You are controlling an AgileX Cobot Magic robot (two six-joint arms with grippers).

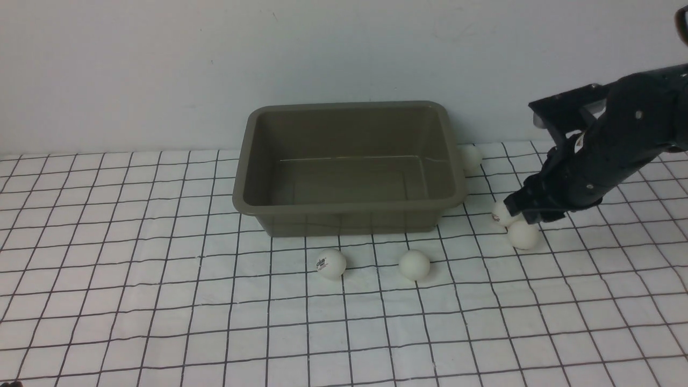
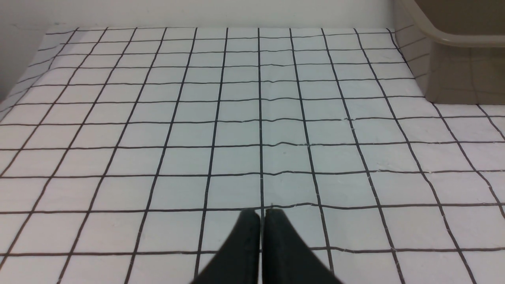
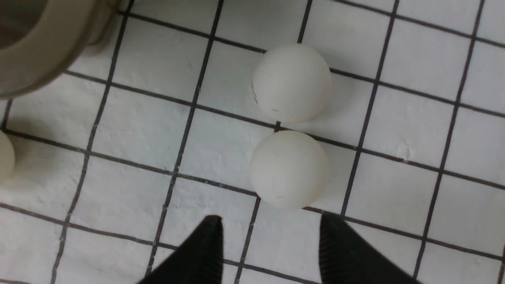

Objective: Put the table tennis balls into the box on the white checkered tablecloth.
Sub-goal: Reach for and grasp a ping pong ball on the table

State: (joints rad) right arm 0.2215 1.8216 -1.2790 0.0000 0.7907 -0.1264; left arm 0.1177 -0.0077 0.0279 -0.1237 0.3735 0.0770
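Note:
The olive-grey box point(image 1: 349, 161) stands on the white checkered tablecloth point(image 1: 161, 269), and no ball shows inside it. Two table tennis balls point(image 1: 331, 263) point(image 1: 414, 264) lie in front of the box. Another ball point(image 1: 471, 157) rests by its far right corner. Two more balls point(image 1: 523, 235) point(image 1: 501, 213) lie side by side to the right of the box. My right gripper point(image 1: 529, 212) point(image 3: 271, 223) hovers open just above this pair point(image 3: 289, 169) point(image 3: 292, 83), holding nothing. My left gripper point(image 2: 262, 215) is shut and empty over bare cloth, with the box point(image 2: 453, 39) off to its side.
A plain pale wall rises directly behind the box. The cloth's edge point(image 2: 23, 79) shows in the left wrist view. A corner of the box's rim point(image 3: 39, 47) lies close to the ball pair in the right wrist view.

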